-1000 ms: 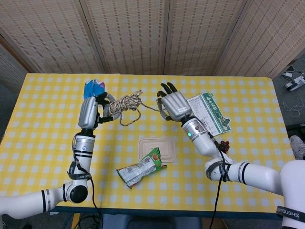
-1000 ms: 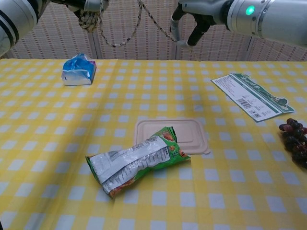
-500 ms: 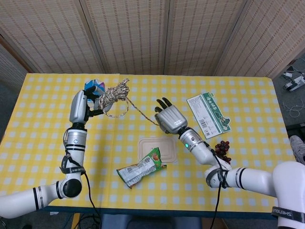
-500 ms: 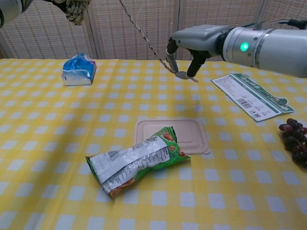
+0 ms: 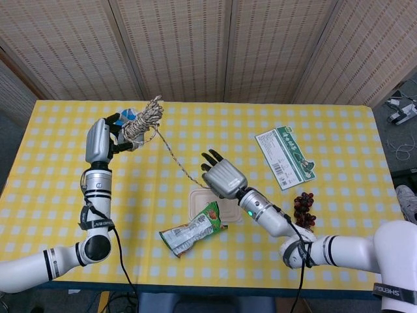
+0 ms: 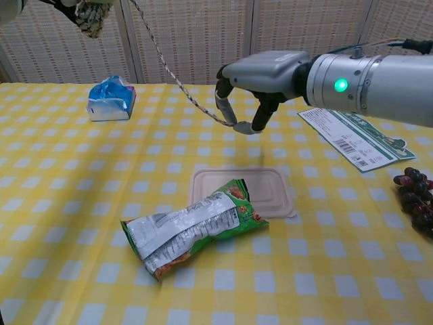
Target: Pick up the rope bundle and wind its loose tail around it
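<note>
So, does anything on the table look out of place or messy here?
Only the snack bag: crumpled, it lies askew with one end resting on the flat container lid. The rope tail hangs in a slight sag between the left robot hand and right robot hand, as expected.

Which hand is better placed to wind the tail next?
Probably the right hand: it pinches the tail, sagging slightly from the bundle, which the left hand holds up.
</note>
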Motion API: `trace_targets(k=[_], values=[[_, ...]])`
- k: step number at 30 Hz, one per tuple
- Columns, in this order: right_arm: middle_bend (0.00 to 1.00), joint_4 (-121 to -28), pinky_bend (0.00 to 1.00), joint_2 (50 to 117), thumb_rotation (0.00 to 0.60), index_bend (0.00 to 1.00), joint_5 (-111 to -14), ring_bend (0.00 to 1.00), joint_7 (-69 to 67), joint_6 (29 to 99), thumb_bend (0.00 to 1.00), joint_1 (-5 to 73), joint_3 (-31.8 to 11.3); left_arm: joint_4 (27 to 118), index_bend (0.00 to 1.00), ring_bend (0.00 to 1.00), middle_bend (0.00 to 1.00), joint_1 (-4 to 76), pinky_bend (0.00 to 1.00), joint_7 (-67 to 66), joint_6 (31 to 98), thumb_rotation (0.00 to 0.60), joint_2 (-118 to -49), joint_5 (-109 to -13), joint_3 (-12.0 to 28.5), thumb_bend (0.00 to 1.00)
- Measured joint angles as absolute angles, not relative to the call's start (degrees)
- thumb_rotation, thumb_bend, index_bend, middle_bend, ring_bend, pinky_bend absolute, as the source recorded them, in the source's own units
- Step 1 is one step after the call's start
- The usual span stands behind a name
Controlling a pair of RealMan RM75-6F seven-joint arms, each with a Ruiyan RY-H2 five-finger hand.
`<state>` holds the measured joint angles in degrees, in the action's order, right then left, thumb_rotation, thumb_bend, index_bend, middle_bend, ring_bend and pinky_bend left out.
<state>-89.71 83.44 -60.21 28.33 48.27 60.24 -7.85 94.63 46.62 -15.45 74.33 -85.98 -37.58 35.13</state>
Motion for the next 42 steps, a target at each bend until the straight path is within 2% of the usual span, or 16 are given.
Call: trace_targets(k=[8, 15, 31, 42], values=[[0.30, -99.0, 0.00, 78.0, 0.600, 0.61, -64.3, 0.03, 28.5, 49.7, 0.53, 61.1, -10.8, 88.1, 0.78, 0.71, 0.90, 48.6, 0.50, -23.3, 77.2, 0.557, -88.1, -41.4, 28.9, 0.27], [0.30, -101.7, 0.00, 76.5, 0.600, 0.61, -64.5, 0.03, 28.0, 50.6, 0.55, 62.8, -14.8, 85.8, 0.79, 0.71, 0.90, 48.9, 0.50, -27.1, 78.0, 0.564, -90.0, -45.1, 24.4, 0.27], [0.24, -98.4, 0.00, 79.5, 0.600, 0.61, -55.8, 0.03, 28.1, 51.3, 0.60, 67.1, -19.5, 85.3, 0.78, 0.70, 0.90, 47.3, 0.50, -30.0, 79.4, 0.566, -93.4, -56.7, 16.6, 0.27], [0.24, -94.5, 0.00, 80.3, 0.600, 0.61, -52.0, 0.03, 26.9, 51.4, 0.62, 68.3, -20.3, 86.6, 0.79, 0.70, 0.90, 45.6, 0.50, -26.6, 79.1, 0.575, -94.9, -63.9, 14.0, 0.27]])
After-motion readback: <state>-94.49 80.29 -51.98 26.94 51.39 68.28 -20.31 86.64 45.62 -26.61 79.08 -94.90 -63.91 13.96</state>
